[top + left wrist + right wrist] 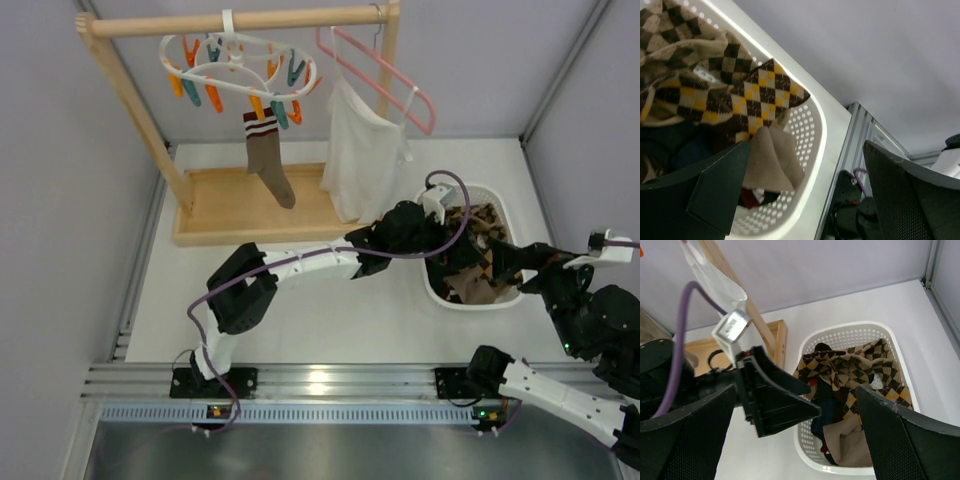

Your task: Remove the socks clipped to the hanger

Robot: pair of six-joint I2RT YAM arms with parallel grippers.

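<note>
Mostly done: of the socks, a lone brown sock (268, 155) with a striped cuff is all I see on the hanger (240, 62); it dangles by the cuff from a clip on the ring's near side, toe down over the base of the wooden rack (130, 90)
Pegs: the other orange and teal pegs (213, 95) around the white ring look bare, as far as the overhead view shows
Off the hanger: an argyle heap (740, 95) and a plain tan sock (772, 160) lie in the white perforated basket (470, 304), with something dark beneath them; the basket sits on the table well to the right of the rack
Left gripper (805, 150): mine hangs over the basket's inner side; fingers spread wide, nothing between them
Right gripper (795, 390): at the basket's far right side, looking down into it; fingers likewise apart and empty
Left to do: by my reckoning one sock; a reach over to the rack, a pinch on its leg, a pull clear of the clip, then the basket
Not my concern: the white garment (360, 150) on the pink wire hanger (400, 85), just right of the ring
</note>
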